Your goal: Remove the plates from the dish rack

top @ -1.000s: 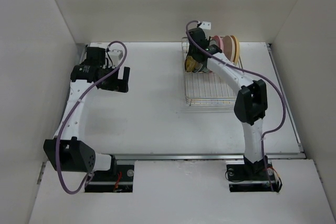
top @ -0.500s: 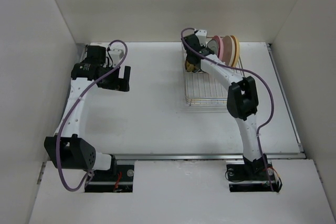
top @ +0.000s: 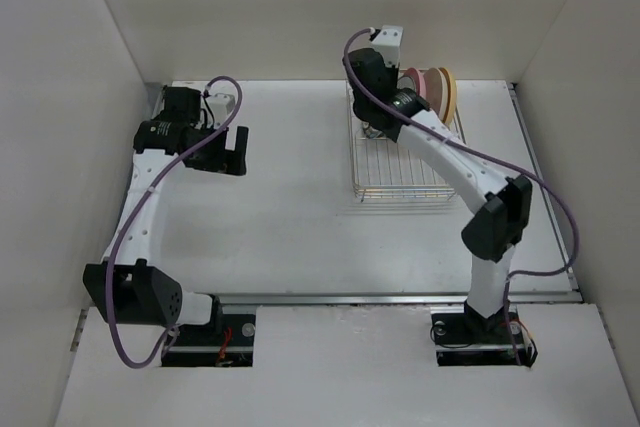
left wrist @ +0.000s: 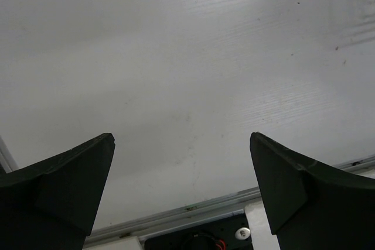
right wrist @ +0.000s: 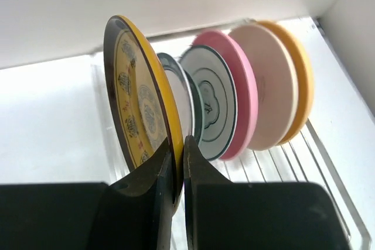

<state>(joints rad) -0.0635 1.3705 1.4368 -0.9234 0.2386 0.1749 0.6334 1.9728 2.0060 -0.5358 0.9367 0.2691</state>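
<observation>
The left claw hangs wide open over the left side of the table, holding nothing. Farther back, the dish rack sits near the table's far edge. At the rack's far left corner, the right claw pinches the rim of the small yellow plate. This plate stands on edge, with its faces pointing left and right. The other plates stand beside it in a row along the rack's far edge, on edge too.
</observation>
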